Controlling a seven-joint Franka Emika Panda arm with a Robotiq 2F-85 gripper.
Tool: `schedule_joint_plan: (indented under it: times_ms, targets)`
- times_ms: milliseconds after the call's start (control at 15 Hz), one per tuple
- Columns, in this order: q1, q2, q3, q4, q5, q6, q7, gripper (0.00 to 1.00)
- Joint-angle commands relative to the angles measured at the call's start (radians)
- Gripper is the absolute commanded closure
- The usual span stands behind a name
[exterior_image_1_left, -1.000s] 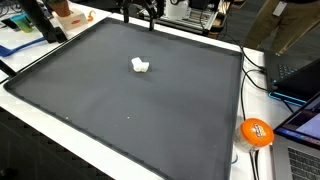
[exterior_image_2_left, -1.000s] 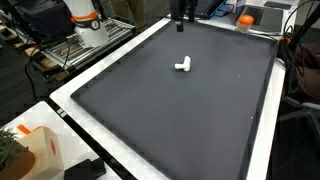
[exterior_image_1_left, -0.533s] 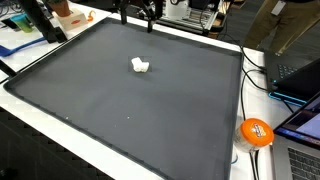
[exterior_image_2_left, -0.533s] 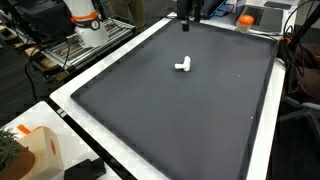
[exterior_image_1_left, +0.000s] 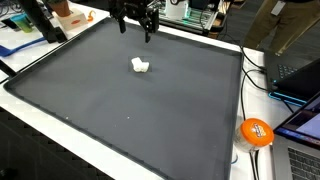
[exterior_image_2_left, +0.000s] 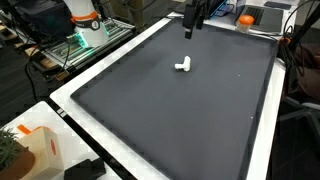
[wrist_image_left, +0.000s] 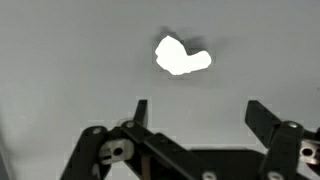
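Note:
A small white lumpy object (exterior_image_1_left: 140, 66) (exterior_image_2_left: 183, 65) lies on the big dark mat (exterior_image_1_left: 120, 100) (exterior_image_2_left: 180, 110), toward its far part. My black gripper (exterior_image_1_left: 135, 31) (exterior_image_2_left: 191, 28) hangs above the mat's far edge, a short way beyond the white object and not touching it. In the wrist view the white object (wrist_image_left: 182, 56) shows ahead of the gripper (wrist_image_left: 197, 110), whose two fingers stand wide apart with nothing between them.
A white table border (exterior_image_1_left: 255, 120) frames the mat. A clear jar with an orange lid and cables lie off the mat at one side. An orange-and-white robot base (exterior_image_2_left: 88, 22) stands beyond a corner. A box (exterior_image_2_left: 35, 150) sits near the front corner.
The gripper has come down and forward over the mat's far edge, nearer the white object. The white object has not moved.

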Motion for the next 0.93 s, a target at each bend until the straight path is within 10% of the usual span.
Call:
schedule_joint_plan:
  times_ms: [0,867]
  targets:
    - [0.024,0.092,-0.030,0.104,0.006,-0.085,0.010,0.00]
    - [0.048,0.354,-0.066,0.425,0.045,-0.276,0.041,0.00]
